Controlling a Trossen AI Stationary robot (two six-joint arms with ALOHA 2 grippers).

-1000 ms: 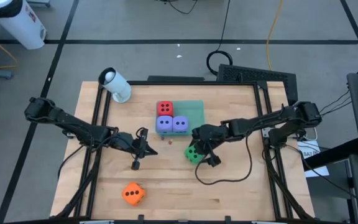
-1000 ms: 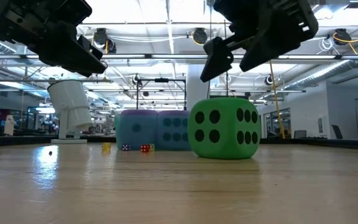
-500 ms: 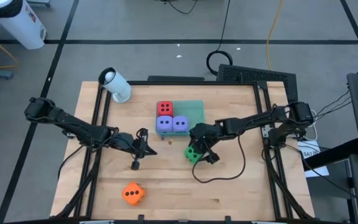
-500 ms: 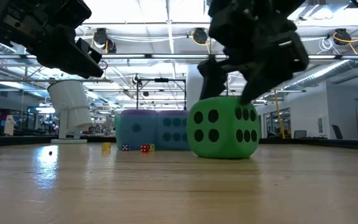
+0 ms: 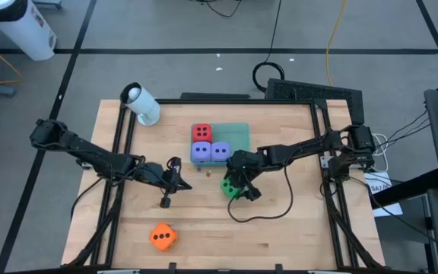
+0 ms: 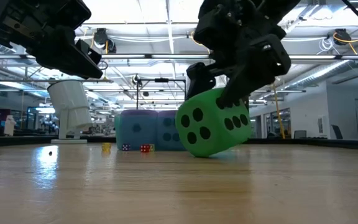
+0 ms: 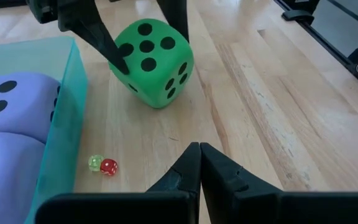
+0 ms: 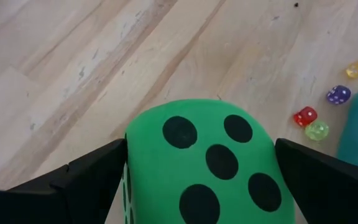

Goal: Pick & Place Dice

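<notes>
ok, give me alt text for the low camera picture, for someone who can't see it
A green die sits tilted on a wooden table, one edge lifted, with the right pincer straddling it from above, fingers open around it. Behind it stand two purple-blue dice and a white cylinder, with tiny dice on the wood; the left pincer hangs shut at upper left.

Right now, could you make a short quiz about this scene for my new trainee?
1. True or false: the green die sits flat on the table.
2. Which gripper straddles the green die? A) left gripper B) right gripper
3. Fill in: the lone die near the table's front edge is ____.

Key:
1. False; it is tilted on one edge.
2. B; its fingers are spread around the die, while the left gripper is shut and empty.
3. The orange die.
</notes>
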